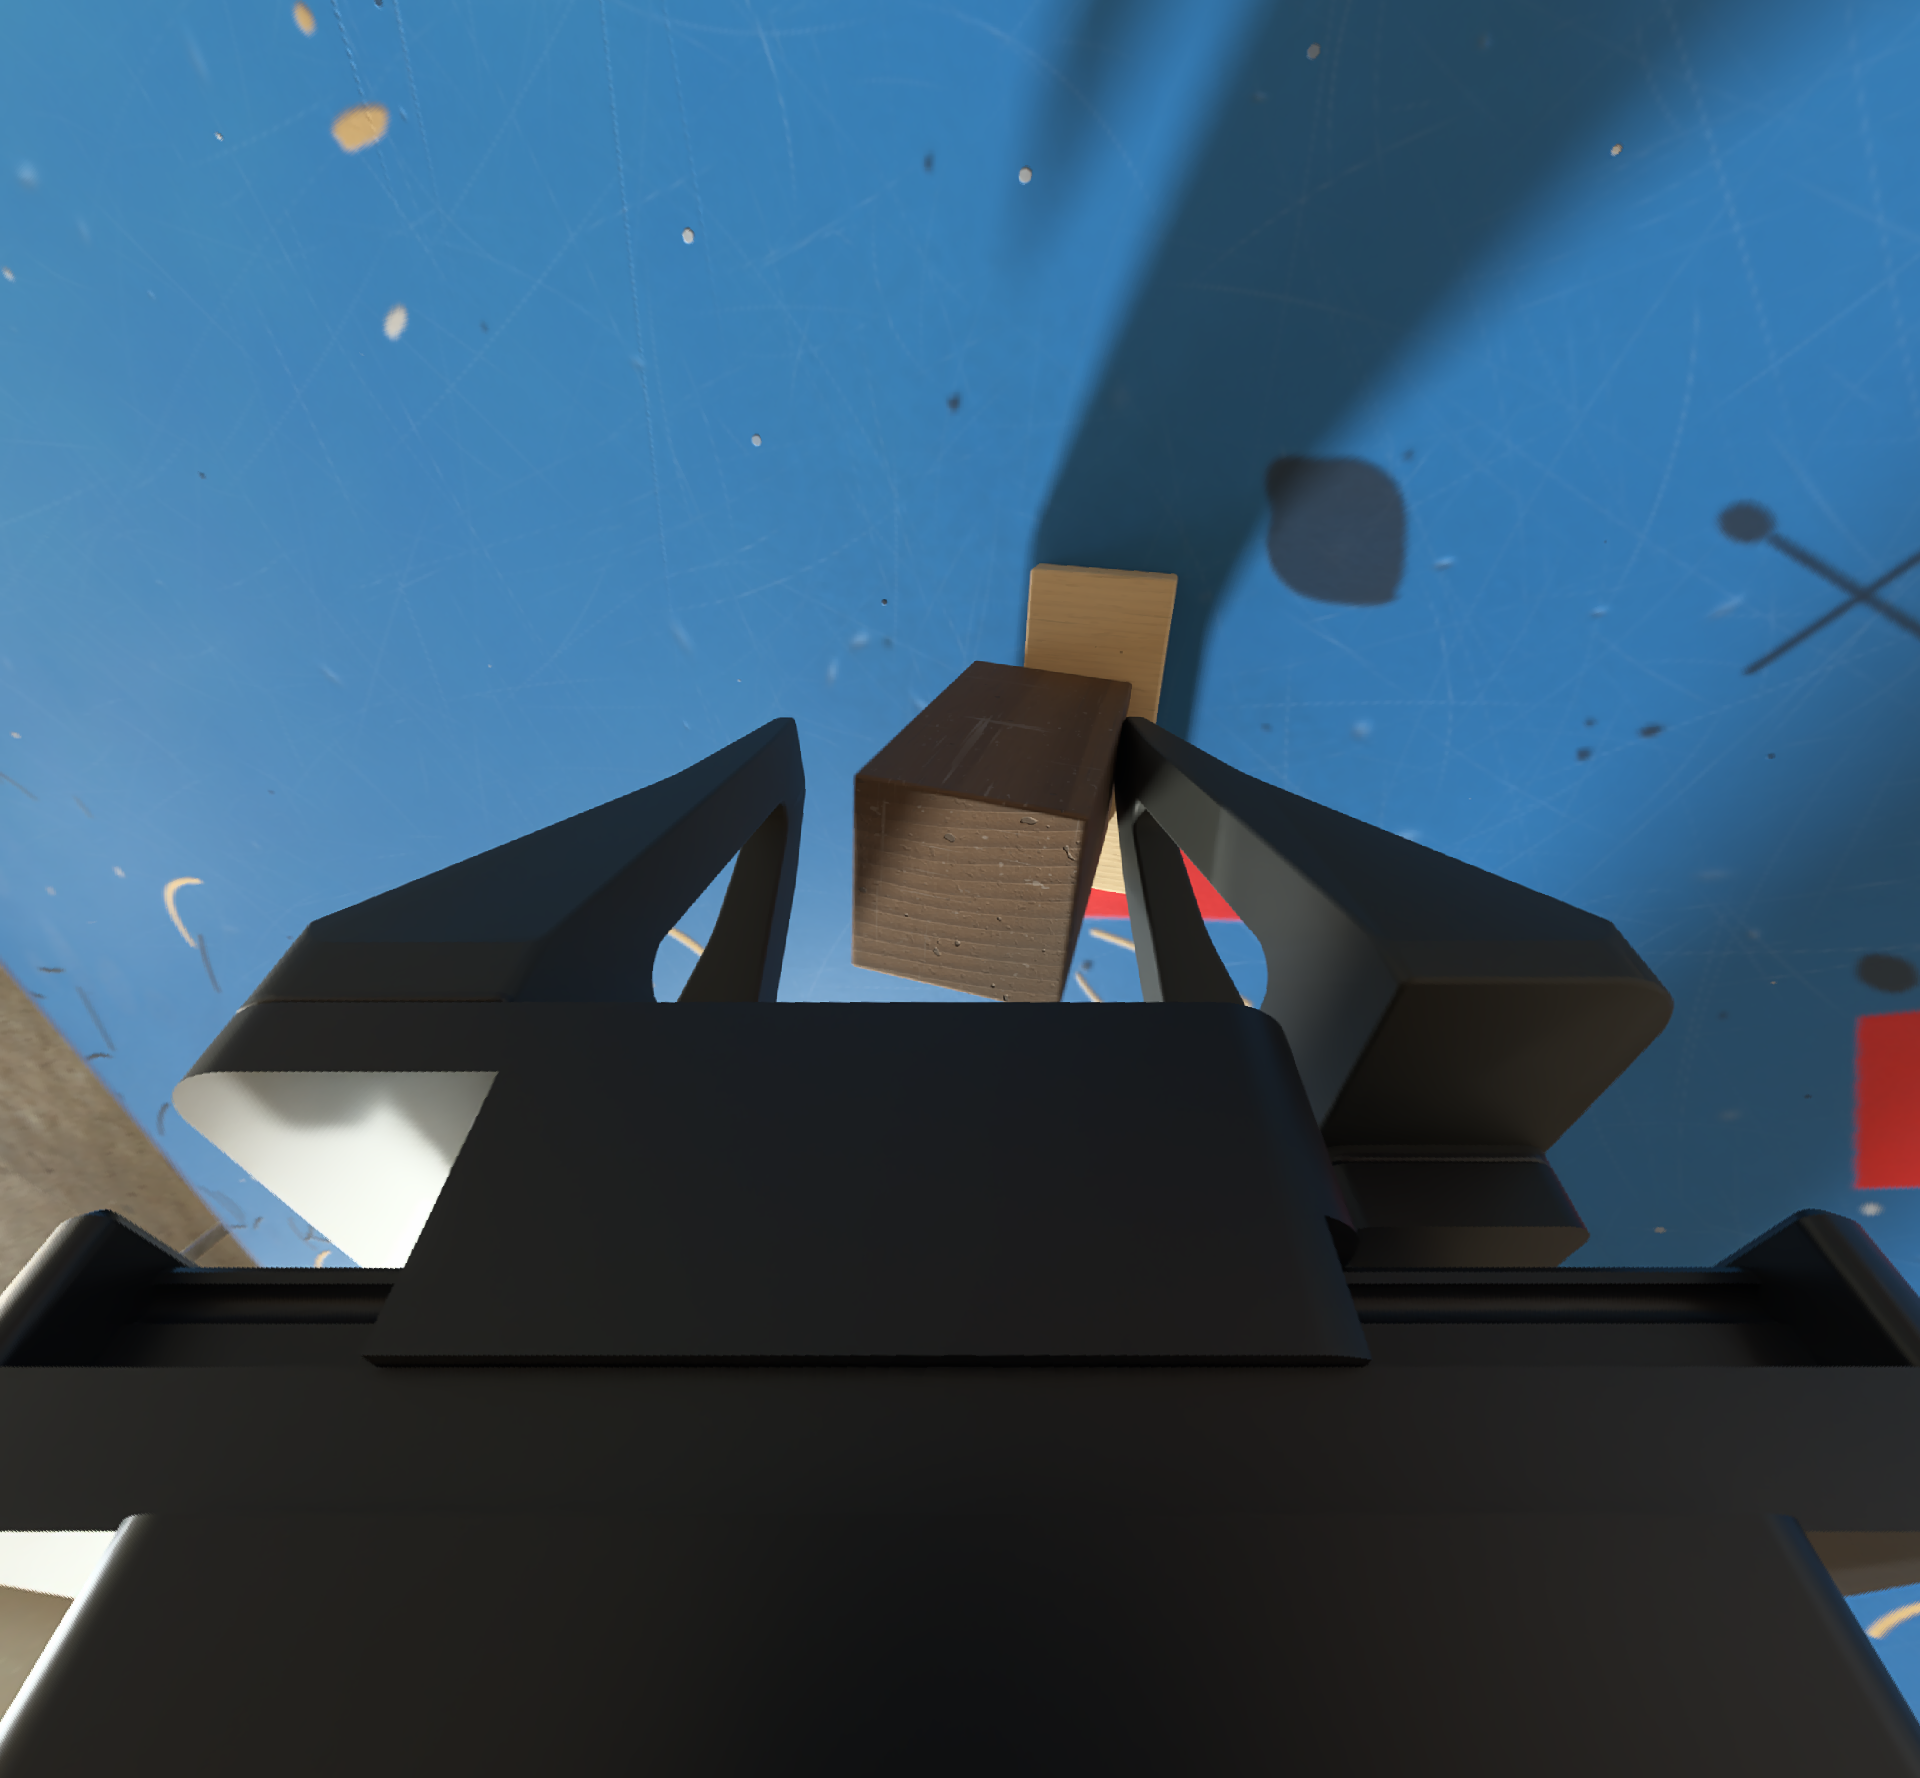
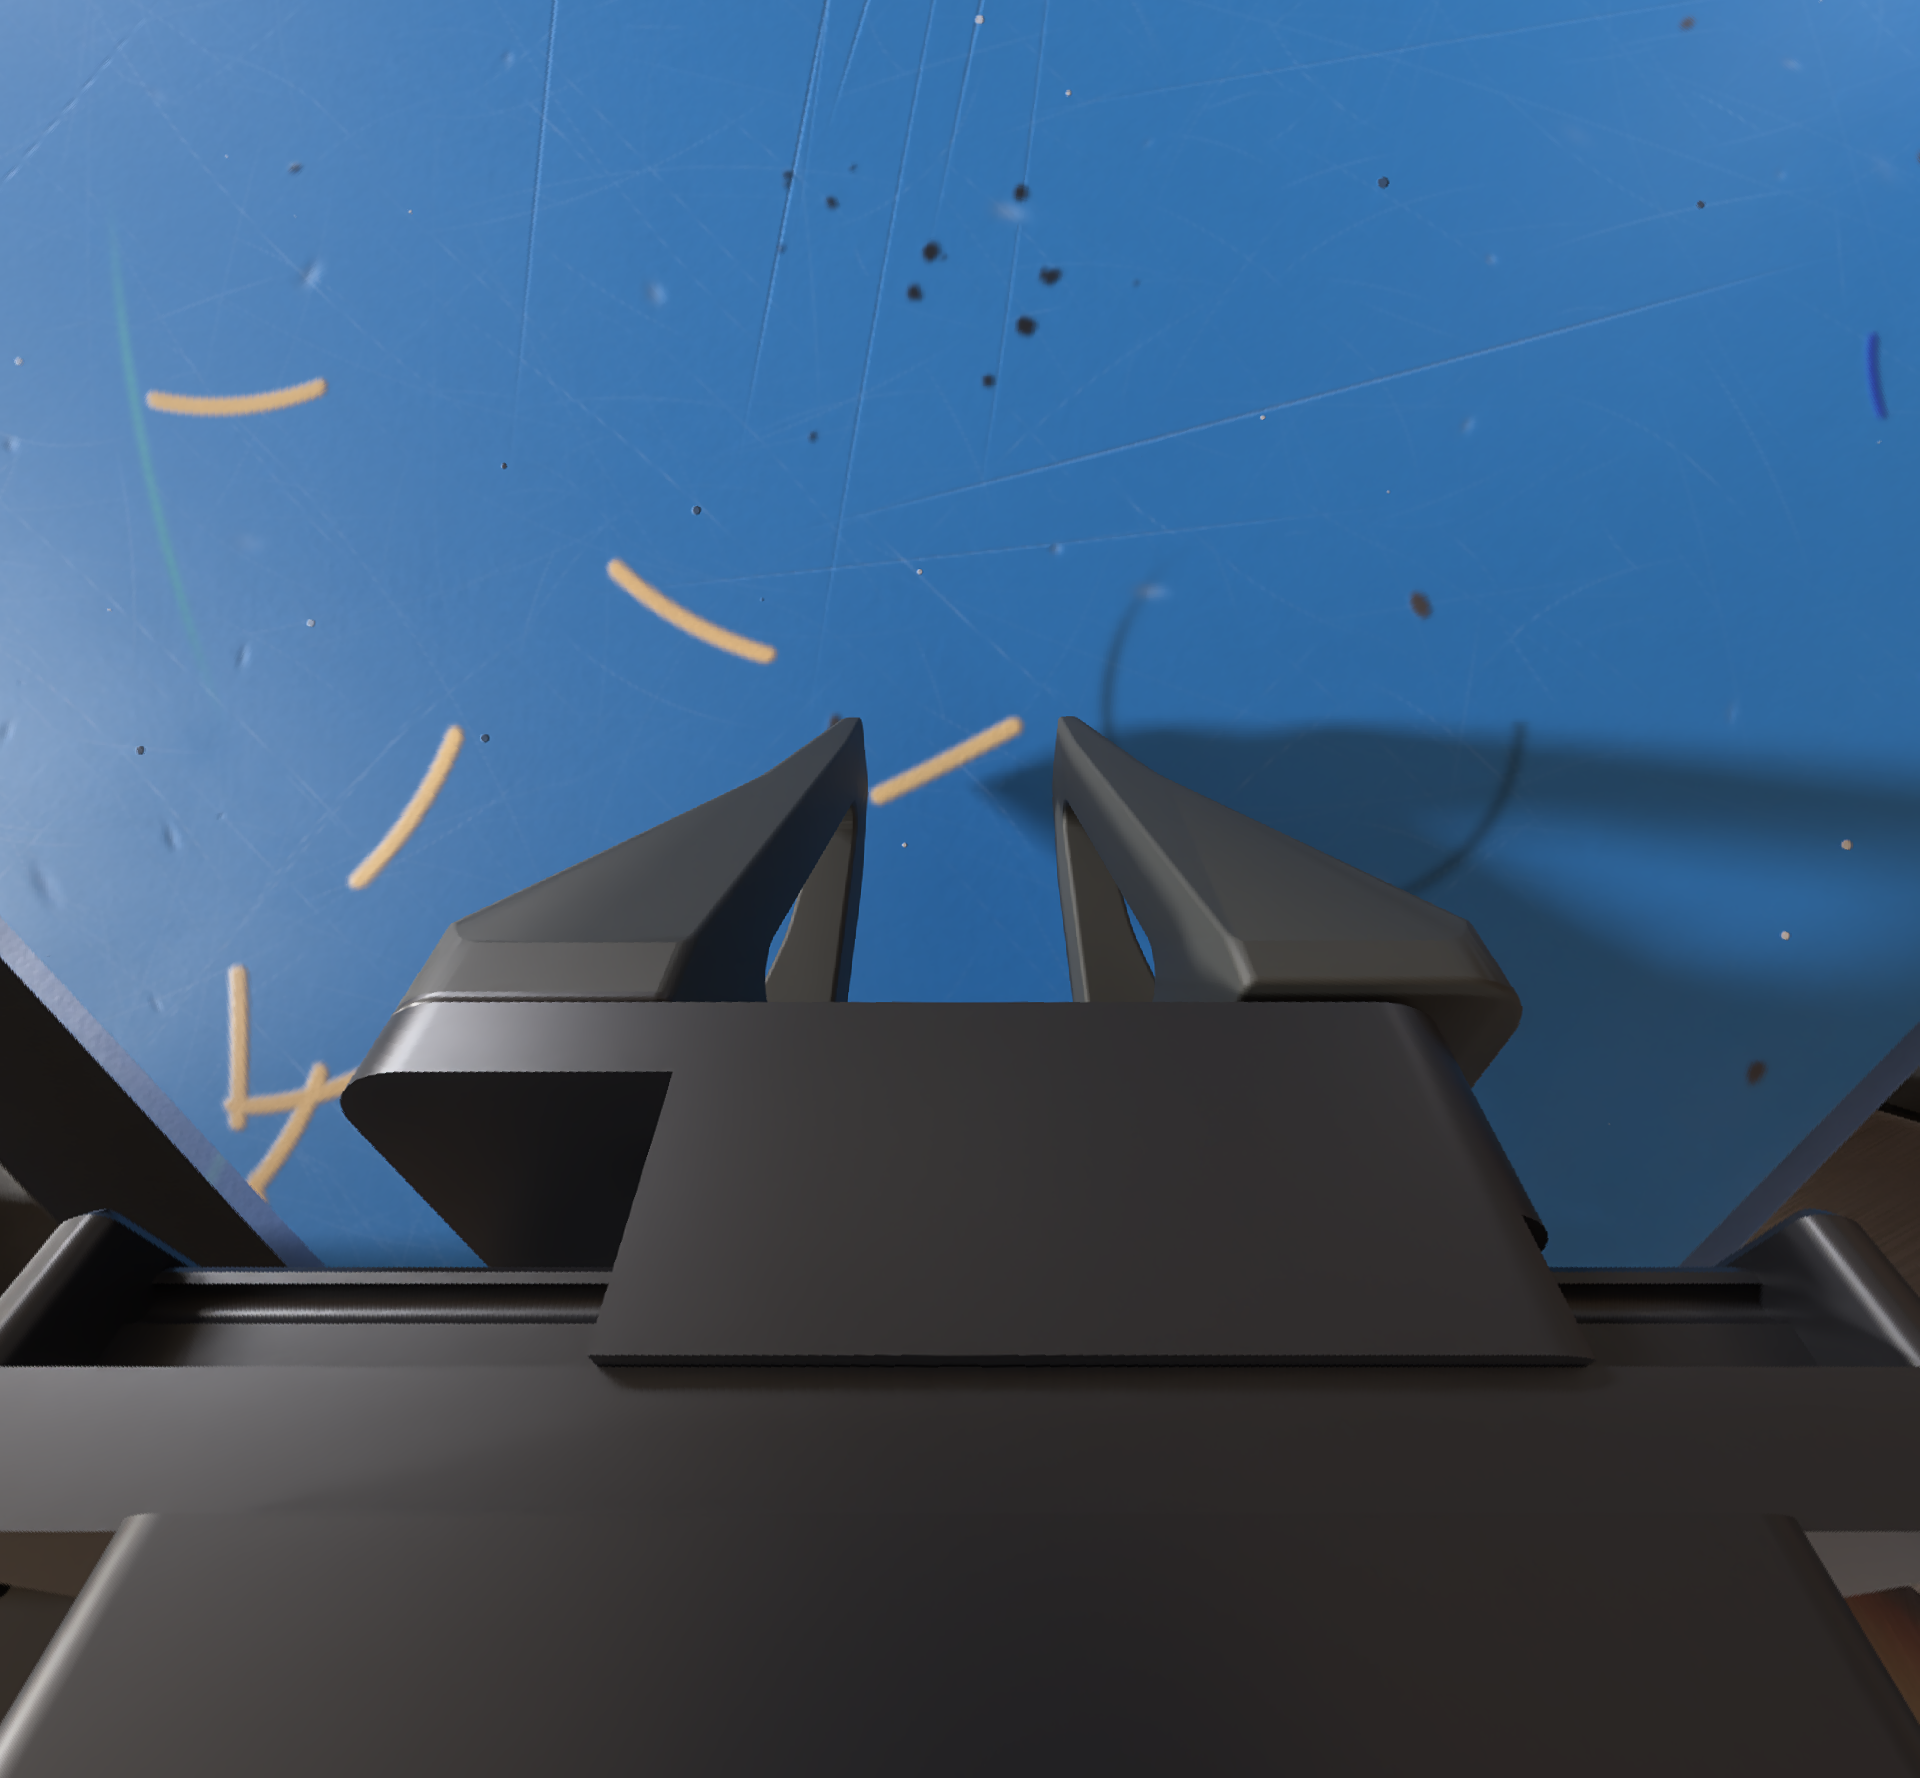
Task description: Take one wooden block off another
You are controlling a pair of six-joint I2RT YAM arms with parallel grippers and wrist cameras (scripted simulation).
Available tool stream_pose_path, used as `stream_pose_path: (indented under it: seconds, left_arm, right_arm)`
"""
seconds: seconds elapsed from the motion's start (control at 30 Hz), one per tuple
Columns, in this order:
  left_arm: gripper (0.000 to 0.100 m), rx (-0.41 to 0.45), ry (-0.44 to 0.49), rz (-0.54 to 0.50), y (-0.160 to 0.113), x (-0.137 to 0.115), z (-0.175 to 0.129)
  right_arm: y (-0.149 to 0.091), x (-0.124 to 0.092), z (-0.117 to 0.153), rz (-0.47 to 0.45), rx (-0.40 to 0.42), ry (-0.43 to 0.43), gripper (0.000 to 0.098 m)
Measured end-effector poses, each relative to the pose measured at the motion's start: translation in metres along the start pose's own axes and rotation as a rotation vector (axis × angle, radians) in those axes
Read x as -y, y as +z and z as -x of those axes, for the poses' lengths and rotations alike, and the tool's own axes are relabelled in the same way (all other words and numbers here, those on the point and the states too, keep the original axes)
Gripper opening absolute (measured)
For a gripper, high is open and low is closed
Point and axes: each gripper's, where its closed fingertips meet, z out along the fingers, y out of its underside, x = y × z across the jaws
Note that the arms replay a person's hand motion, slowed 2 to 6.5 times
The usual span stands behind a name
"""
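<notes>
In the left wrist view, a dark brown wooden block (image 1: 977, 855) lies between the fingers of my left gripper (image 1: 961, 722). It seems to rest on a light wooden block (image 1: 1101, 632), which shows beyond and beside it. The jaws are open. The right finger (image 1: 1153, 793) touches the dark block's side, and a gap of blue shows between the left finger (image 1: 774, 814) and the block. In the right wrist view, my right gripper (image 2: 958, 722) is open by a narrow gap and empty above the blue table (image 2: 935, 118). Neither block shows in that view.
The blue scratched tabletop (image 1: 520, 378) fills both views. Red patches lie on it under the blocks (image 1: 1210, 897) and at the right (image 1: 1886, 1105). An arm's shadow (image 1: 1351, 222) falls across it. The table's edge shows at the lower left (image 1: 62, 1105) and in the right wrist view's lower corners (image 2: 1766, 1188).
</notes>
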Motion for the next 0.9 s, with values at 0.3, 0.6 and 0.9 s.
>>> stream_pose_path:
  seconds: [0.3, 0.6, 0.9]
  left_arm:
    - [0.031, -0.025, 0.047, -0.039, -0.013, 0.006, -0.01]
    - [0.029, -0.071, 0.022, -0.108, -0.025, 0.009, -0.01]
    - [0.027, -0.209, -0.045, -0.315, -0.063, 0.023, -0.014]
  right_arm:
    - [-0.001, -0.001, 0.0, -0.001, -0.002, -0.008, 0.0307]
    - [-0.001, 0.0, 0.001, -0.003, -0.002, -0.011, 0.0307]
    - [-0.001, 0.0, 0.001, -0.003, -0.003, -0.011, 0.032]
